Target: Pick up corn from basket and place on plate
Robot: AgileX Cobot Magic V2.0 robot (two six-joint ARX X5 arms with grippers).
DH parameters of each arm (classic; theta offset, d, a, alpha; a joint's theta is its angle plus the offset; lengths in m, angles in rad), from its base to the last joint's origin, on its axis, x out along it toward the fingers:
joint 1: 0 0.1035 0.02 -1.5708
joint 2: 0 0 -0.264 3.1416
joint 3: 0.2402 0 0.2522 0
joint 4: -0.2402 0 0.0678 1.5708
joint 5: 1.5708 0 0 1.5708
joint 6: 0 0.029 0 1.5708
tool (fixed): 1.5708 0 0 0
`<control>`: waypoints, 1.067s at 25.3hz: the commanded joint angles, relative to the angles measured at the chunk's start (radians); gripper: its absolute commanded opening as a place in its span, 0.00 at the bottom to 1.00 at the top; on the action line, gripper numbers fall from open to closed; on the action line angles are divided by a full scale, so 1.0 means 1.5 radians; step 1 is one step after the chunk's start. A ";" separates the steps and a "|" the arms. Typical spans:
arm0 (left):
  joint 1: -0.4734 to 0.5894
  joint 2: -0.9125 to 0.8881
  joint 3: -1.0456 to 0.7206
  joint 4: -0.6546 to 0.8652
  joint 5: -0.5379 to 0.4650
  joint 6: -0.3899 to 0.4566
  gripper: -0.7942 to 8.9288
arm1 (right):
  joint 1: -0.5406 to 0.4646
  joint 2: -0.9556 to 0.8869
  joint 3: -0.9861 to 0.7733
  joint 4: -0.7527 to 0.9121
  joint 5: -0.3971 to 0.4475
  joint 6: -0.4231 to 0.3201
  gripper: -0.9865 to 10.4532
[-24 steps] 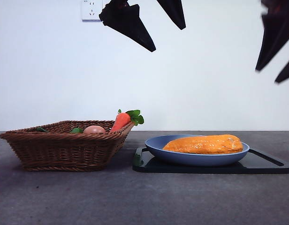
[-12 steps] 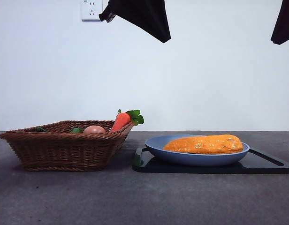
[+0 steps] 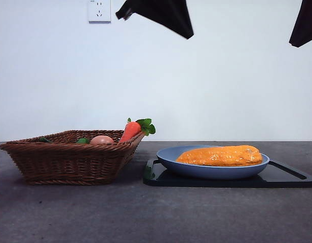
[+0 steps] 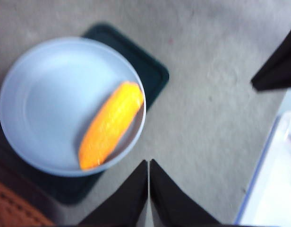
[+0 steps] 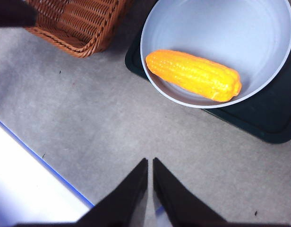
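The corn (image 3: 219, 155) lies on its side in the blue plate (image 3: 211, 171), clear of both grippers; it also shows on the plate in the left wrist view as corn (image 4: 111, 125) on plate (image 4: 46, 90), and in the right wrist view as corn (image 5: 192, 74) on plate (image 5: 221, 23). The wicker basket (image 3: 70, 159) stands to the plate's left. My left gripper (image 3: 186, 31) hangs high above the gap between basket and plate, shut and holding nothing (image 4: 149, 164). My right gripper (image 3: 297, 40) is up at the top right corner, likewise shut on nothing (image 5: 150, 161).
A carrot (image 3: 131, 130) with green leaves and a pale egg (image 3: 101, 139) stay in the basket. The plate rests on a flat black tray (image 3: 293, 178). A white board with a blue edge (image 5: 27, 189) lies off the table's near side.
Both grippers, open a second ago, have shut and risen. The left one drifted a little right. Corn, plate and basket have not moved.
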 commanded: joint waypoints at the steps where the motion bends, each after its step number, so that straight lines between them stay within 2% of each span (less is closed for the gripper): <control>1: -0.004 0.009 0.020 0.042 0.001 0.009 0.09 | 0.002 0.006 0.012 0.010 0.000 -0.009 0.09; 7: -0.004 0.009 0.020 0.139 0.001 0.010 0.09 | 0.002 0.006 0.012 0.011 0.000 -0.009 0.09; 9: -0.001 0.009 0.020 0.159 -0.002 0.050 0.09 | 0.002 0.006 0.012 0.011 0.000 -0.009 0.09; 14: 0.049 -0.009 0.020 0.178 -0.005 0.063 0.09 | 0.002 0.006 0.012 0.018 0.000 -0.009 0.09; 20: 0.150 -0.073 0.010 0.170 -0.005 0.076 0.09 | 0.002 0.006 0.012 0.033 0.000 -0.009 0.09; 27: 0.316 -0.211 -0.065 0.177 -0.004 0.075 0.09 | 0.002 0.006 0.012 0.059 0.000 -0.009 0.09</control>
